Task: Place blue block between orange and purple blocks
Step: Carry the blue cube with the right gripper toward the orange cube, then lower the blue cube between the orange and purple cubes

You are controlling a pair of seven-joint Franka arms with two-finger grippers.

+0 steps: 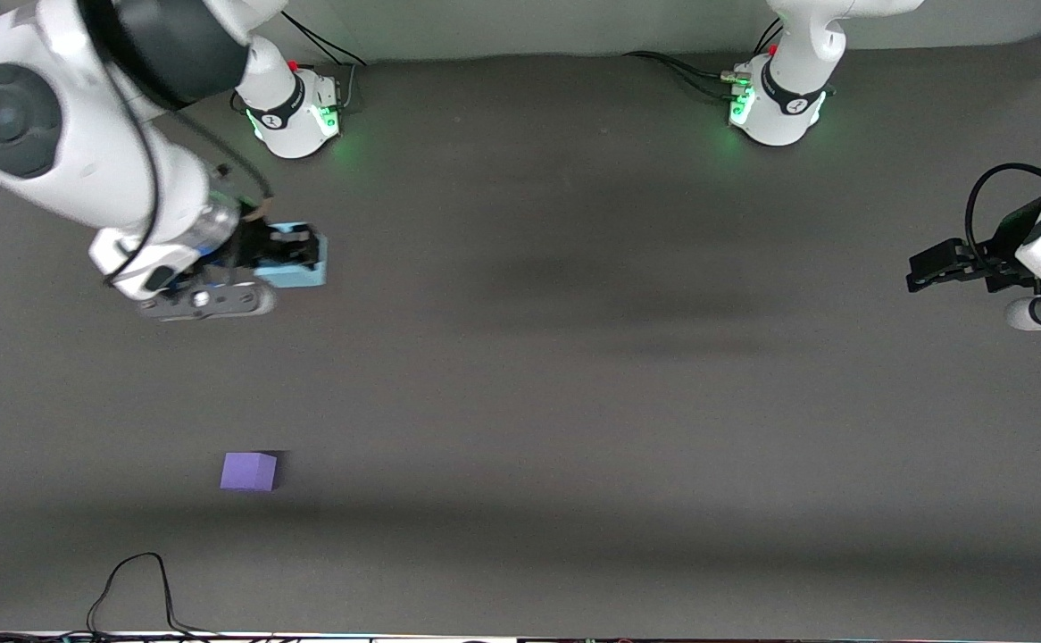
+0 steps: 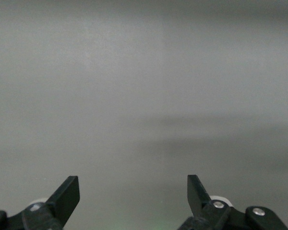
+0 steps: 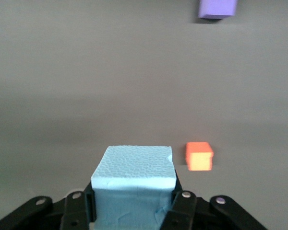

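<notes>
Two arms over the gray table (image 1: 574,375) — right gripper (image 1: 293,254) clamped on the blue block (image 3: 133,184) at its own end, left gripper (image 2: 133,199) waiting wide apart — purple block (image 1: 249,471) nearest the camera, orange block (image 3: 199,156) between.

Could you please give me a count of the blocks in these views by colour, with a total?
Blue block, held in the right gripper: 1
Orange block, seen only in the right wrist view: 1
Purple block: 1
Total: 3 blocks
</notes>
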